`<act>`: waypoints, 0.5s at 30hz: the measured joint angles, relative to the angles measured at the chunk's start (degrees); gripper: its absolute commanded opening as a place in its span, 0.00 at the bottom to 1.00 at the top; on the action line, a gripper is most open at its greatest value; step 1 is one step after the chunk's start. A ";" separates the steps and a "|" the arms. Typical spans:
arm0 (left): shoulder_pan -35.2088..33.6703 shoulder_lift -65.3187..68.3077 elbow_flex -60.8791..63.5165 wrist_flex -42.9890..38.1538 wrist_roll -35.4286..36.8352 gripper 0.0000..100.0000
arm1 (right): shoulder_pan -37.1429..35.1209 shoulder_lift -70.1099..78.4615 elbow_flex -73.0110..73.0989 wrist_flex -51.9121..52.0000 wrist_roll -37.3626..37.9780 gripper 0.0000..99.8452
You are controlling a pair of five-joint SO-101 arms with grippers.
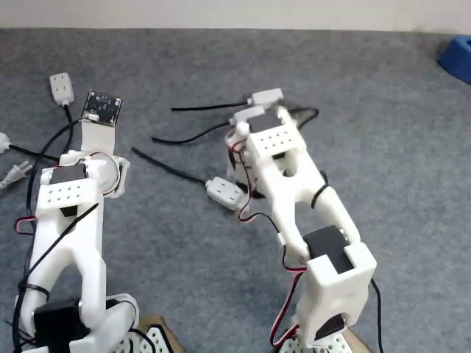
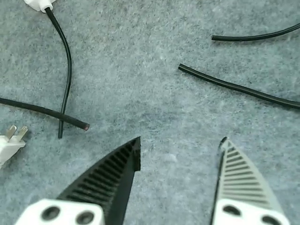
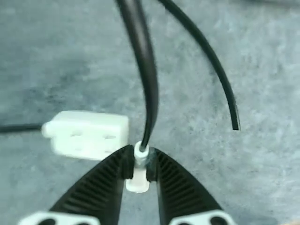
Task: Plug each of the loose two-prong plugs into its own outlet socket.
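The right jaws are clamped on one white two-prong plug [image 3: 137, 182], its long axis along the jaws, cord end out past their tips and prongs hidden, probably toward the wrist; one outlet socket [image 3: 86, 133] lies just beside the tips. The left jaws stand apart over grey tabletop [image 2: 178, 117], one loose plug [image 2: 8, 143] lying flat off to their side. From above, two loose plugs [image 1: 15, 175] show, and seemingly four socket blocks [image 1: 61, 88].
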State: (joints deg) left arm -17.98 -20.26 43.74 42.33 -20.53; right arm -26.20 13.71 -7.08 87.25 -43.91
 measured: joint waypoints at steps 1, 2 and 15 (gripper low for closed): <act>0.70 0.00 0.00 0.09 0.00 0.27 | 0.70 -1.05 -2.90 1.05 1.58 0.01; 1.67 0.00 -0.09 0.88 0.00 0.27 | 1.76 -2.20 -5.71 2.02 3.60 0.01; 15.65 0.00 -21.19 26.37 0.00 0.27 | -1.41 -6.86 -23.74 4.66 33.05 0.01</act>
State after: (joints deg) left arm -2.33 -20.26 22.55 68.70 -20.53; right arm -27.60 6.86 -30.81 91.91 -10.86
